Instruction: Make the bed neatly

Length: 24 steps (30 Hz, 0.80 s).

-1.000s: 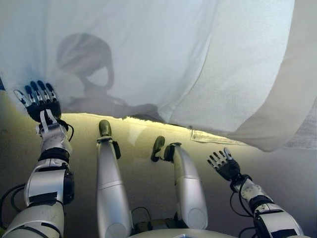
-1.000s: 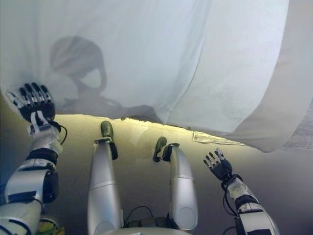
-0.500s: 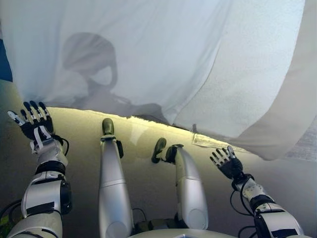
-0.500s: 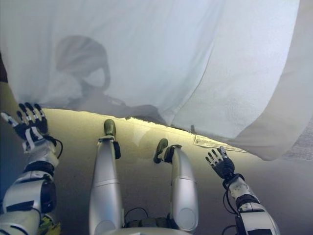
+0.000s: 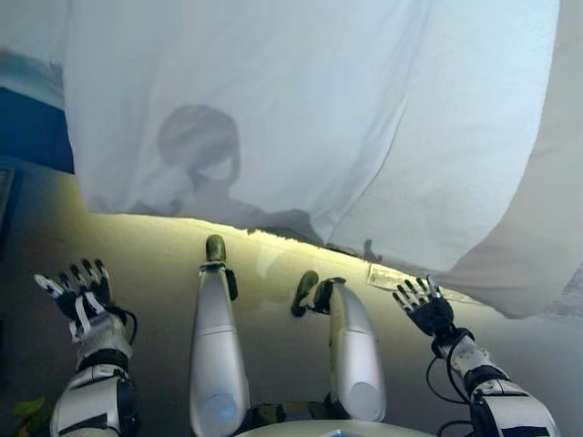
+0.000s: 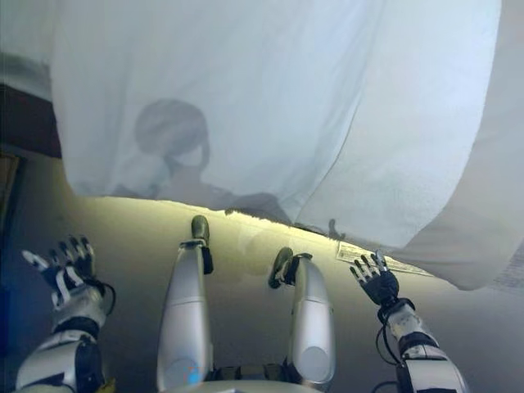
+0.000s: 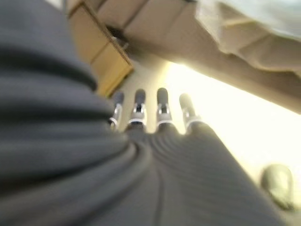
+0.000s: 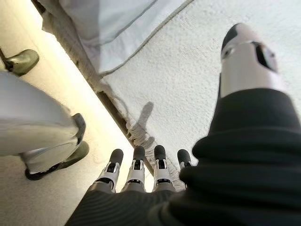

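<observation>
The white sheet (image 5: 301, 118) hangs over the bed's edge ahead of both hands. The right hand (image 5: 424, 308), fingers spread and empty, sits just beneath its hem; the left hand (image 5: 80, 289), also spread, is farther off.

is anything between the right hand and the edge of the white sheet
Nothing visible does. The right hand is open just short of the white sheet hem hanging off the bed, with only bare floor between them. The left hand is open too, farther from it.
</observation>
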Motion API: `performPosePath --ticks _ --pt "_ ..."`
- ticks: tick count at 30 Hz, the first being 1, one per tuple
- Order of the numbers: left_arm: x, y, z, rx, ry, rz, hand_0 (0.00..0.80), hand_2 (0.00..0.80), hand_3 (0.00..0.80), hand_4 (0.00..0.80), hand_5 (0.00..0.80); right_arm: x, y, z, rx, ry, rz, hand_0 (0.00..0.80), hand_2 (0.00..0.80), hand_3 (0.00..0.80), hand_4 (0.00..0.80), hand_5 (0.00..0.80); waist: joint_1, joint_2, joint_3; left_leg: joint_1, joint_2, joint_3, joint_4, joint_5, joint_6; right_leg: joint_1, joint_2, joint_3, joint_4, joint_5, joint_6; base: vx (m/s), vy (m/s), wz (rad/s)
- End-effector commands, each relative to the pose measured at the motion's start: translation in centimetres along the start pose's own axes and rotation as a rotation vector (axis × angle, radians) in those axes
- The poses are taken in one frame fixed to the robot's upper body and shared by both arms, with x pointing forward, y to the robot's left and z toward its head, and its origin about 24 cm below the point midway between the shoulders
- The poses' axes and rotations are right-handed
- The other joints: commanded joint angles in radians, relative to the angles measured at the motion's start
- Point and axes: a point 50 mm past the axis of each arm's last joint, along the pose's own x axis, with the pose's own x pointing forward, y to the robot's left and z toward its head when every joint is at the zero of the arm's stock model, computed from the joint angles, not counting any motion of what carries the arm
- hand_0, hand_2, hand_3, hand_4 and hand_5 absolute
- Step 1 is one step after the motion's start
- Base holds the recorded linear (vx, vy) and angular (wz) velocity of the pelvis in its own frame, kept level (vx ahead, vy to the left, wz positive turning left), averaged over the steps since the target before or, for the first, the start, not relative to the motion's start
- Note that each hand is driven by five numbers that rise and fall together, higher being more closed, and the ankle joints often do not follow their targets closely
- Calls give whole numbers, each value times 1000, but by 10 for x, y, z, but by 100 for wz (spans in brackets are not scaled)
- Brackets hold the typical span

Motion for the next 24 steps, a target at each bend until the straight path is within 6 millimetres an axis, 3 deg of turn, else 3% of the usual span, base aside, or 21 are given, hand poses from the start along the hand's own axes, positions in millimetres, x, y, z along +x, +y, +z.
performPosePath --ticks 1,8,9,13,17,18,24 --pt "-25 40 -8 106 103 78 0 0 0 0 0 -23 -34 4 -15 -18 -108 0 0 0 0 0 7 49 -96 95 -17 60 193 -267 5 15 -5 16 -174 182 53 123 20 1" --pt "-62 85 -20 346 370 219 0 0 0 0 0 -31 -43 -26 -4 71 -140 0 0 0 0 0 6 72 -182 320 -38 100 -8 -211 4 225 -23 -3 -366 232 78 140 -4 -1" --pt "-66 89 -22 369 408 221 0 0 0 0 0 -34 -46 -32 -9 91 -148 0 0 0 0 0 4 72 -195 351 -39 119 -57 -172 11 256 -22 -14 -416 265 72 113 -32 -3" --pt "-82 105 -23 554 538 258 0 0 0 0 0 -47 -58 -57 -35 186 -188 0 0 0 0 0 -4 83 -267 503 -52 149 -228 -115 10 403 -5 -33 -578 311 91 192 -50 -5" --pt "-90 114 -20 888 681 264 0 0 0 0 0 -59 -68 -79 -60 274 -236 0 0 0 0 0 -15 96 -339 637 -68 174 -400 -62 9 528 14 -41 -727 363 109 220 -44 -6" --pt "-92 117 -17 1039 738 274 0 0 0 0 0 -63 -71 -84 -71 311 -253 0 0 0 0 0 -21 103 -365 673 -70 181 -451 -44 9 552 22 -40 -763 380 115 191 -22 -8" --pt "-96 126 -3 1514 885 337 0 0 0 0 0 -71 -77 -96 -61 393 -304 0 0 0 0 0 -55 131 -435 783 -76 195 -620 9 8 621 49 -9 -902 447 130 132 1 -10"
